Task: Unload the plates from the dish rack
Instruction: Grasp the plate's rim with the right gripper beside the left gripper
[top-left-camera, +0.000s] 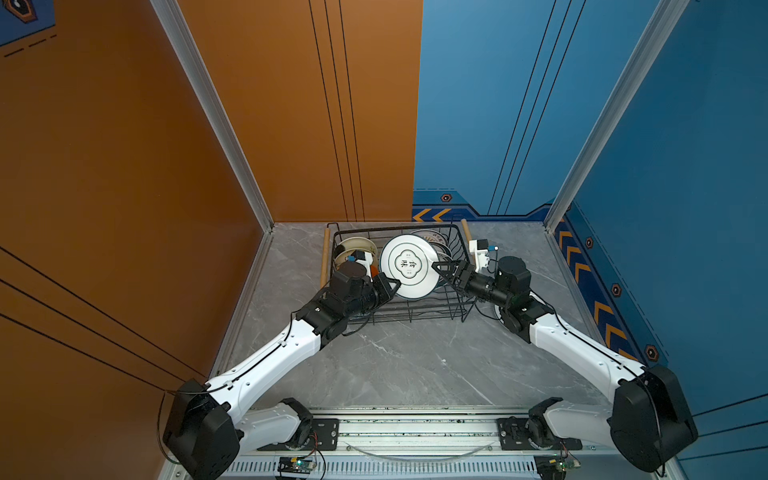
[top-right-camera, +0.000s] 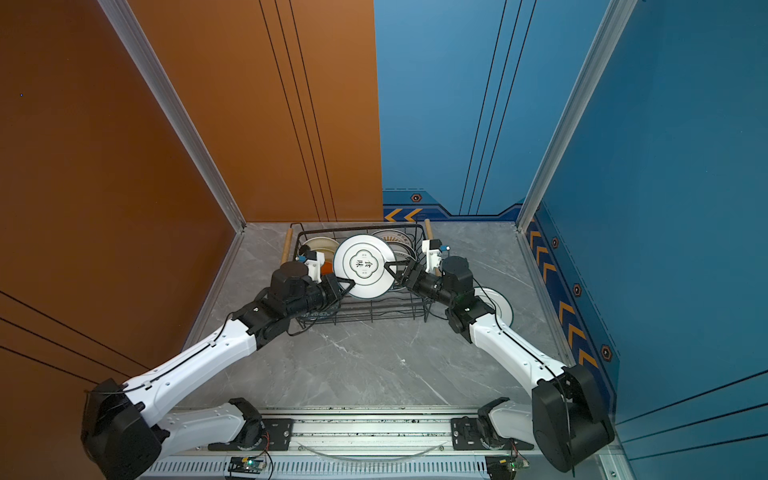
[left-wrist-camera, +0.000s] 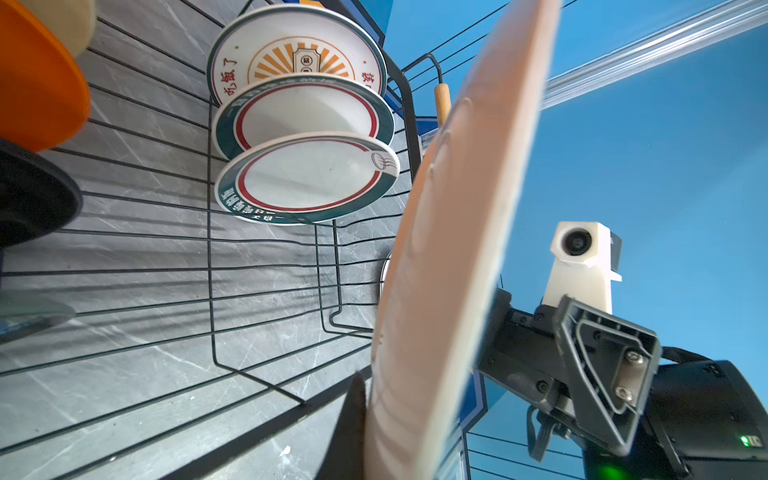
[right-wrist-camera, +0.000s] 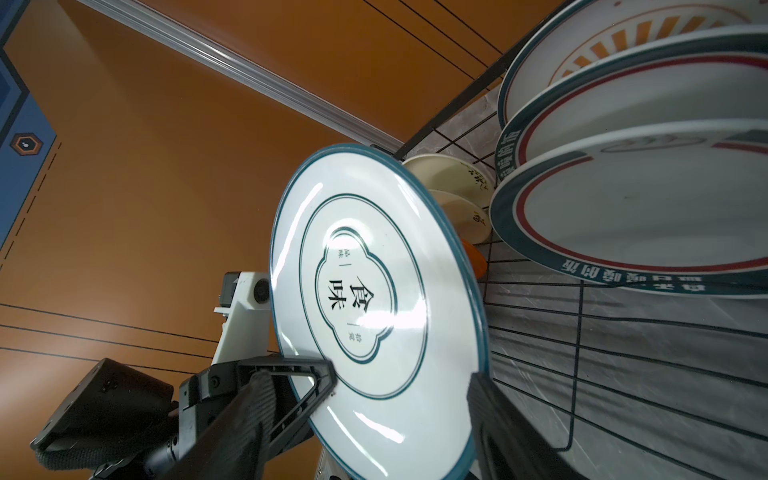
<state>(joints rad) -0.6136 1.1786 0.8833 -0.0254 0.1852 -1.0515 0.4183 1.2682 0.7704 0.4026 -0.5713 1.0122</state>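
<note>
A white plate with a teal rim and Chinese characters (top-left-camera: 409, 266) (top-right-camera: 363, 266) (right-wrist-camera: 374, 291) hangs tilted over the black wire dish rack (top-left-camera: 395, 228) (top-right-camera: 361, 228). My left gripper (top-left-camera: 394, 285) (top-right-camera: 348, 285) is shut on its left edge; one finger (left-wrist-camera: 351, 424) lies against the plate's back (left-wrist-camera: 449, 249). My right gripper (top-left-camera: 440, 271) (top-right-camera: 392, 271) (right-wrist-camera: 370, 415) stands open astride the plate's right rim, with a gap still showing at one finger. In the rack stand a sunburst plate (left-wrist-camera: 297, 54), two green-rimmed plates (left-wrist-camera: 307, 178), cream plates (right-wrist-camera: 449, 174), an orange one (left-wrist-camera: 37, 83) and a black one (left-wrist-camera: 33, 195).
The rack sits at the back of the grey marble table (top-left-camera: 415, 365), wooden handles (top-left-camera: 325, 257) (top-left-camera: 465, 232) at its ends. One white plate (top-right-camera: 500, 305) lies on the table right of the rack, under my right arm. Orange and blue walls close in on three sides.
</note>
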